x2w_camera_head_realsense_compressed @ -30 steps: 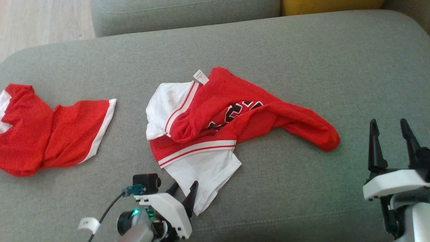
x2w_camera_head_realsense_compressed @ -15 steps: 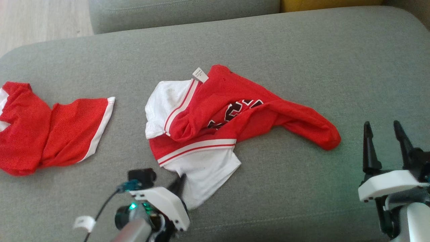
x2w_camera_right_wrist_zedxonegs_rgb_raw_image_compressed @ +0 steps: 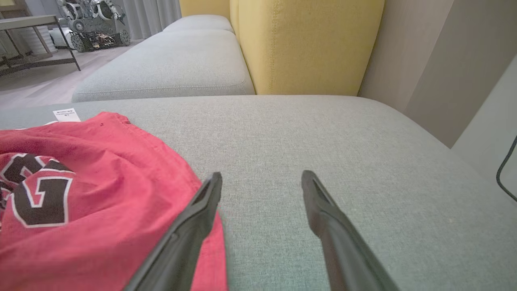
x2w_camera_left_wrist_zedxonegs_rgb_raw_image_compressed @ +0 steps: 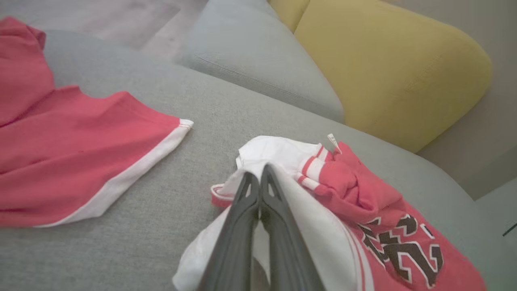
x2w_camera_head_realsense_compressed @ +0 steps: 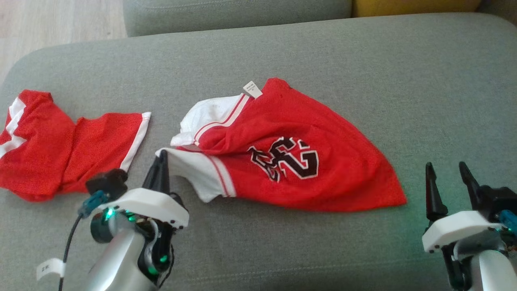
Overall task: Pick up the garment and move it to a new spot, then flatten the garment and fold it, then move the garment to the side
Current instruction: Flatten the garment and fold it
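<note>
left claw (x2w_camera_head_realsense_compressed: 160, 158): clenched on the white edge of the red-and-white mesh jersey with black numerals (x2w_camera_head_realsense_compressed: 299, 161)
jersey: middle of grey fabric sofa seat (x2w_camera_head_realsense_compressed: 363, 72), numerals up, white part bunched at its left end
right claw (x2w_camera_head_realsense_compressed: 445, 166): released, fingers apart, near jersey's right corner
second red garment with white trim (x2w_camera_head_realsense_compressed: 72, 153): left of jersey, apart

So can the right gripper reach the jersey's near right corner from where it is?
Probably yes. The right gripper is open, with just bare cushion between it and that corner of the jersey; nothing lies in the way.
</note>
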Available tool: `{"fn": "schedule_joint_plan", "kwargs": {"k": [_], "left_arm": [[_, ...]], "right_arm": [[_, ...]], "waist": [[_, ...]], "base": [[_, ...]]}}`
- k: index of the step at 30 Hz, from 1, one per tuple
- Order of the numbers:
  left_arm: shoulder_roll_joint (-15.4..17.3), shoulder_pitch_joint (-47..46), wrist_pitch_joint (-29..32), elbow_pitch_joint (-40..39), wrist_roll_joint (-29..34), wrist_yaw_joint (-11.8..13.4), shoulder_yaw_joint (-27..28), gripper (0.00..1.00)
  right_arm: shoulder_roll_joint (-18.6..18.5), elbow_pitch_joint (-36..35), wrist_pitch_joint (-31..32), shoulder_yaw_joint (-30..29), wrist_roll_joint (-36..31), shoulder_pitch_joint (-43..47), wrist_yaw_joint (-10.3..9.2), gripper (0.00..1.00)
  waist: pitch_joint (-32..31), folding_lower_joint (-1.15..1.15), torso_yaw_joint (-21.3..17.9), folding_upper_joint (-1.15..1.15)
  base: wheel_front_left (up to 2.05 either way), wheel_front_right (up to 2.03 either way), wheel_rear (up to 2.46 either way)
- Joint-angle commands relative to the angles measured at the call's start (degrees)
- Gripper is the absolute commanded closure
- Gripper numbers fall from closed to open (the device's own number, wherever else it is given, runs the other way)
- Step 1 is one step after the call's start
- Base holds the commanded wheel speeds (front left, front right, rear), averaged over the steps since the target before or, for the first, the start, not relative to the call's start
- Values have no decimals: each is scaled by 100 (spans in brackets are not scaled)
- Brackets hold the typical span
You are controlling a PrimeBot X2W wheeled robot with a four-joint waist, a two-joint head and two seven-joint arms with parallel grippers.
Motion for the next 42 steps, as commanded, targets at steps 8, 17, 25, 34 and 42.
{"fn": "schedule_joint_plan", "kwargs": {"k": [8, 17, 25, 34, 42], "left_arm": [[203, 93, 2, -162, 157, 46, 131, 100], [146, 133, 21, -144, 141, 32, 47, 100], [111, 110, 5, -174, 146, 4, 4, 100], [109, 50, 12, -209, 173, -20, -73, 100], [121, 36, 15, -208, 167, -33, -116, 100]], "right_arm": [[52, 75, 225, 38, 42, -118, 43, 0], [85, 560, 673, 275, 688, -36, 43, 0], [87, 1075, 842, 502, 1041, -200, 43, 0], [88, 1642, 598, 584, 1202, -521, 43, 0], [88, 1909, 382, 642, 1417, -676, 43, 0]], "waist": [[-18, 0, 23, 0], [-26, 0, -8, 0], [-3, 0, 64, 0], [93, 0, 190, 0], [114, 0, 223, 0]], "base": [[0, 0, 0], [0, 0, 0], [0, 0, 0], [0, 0, 0], [0, 0, 0]]}}
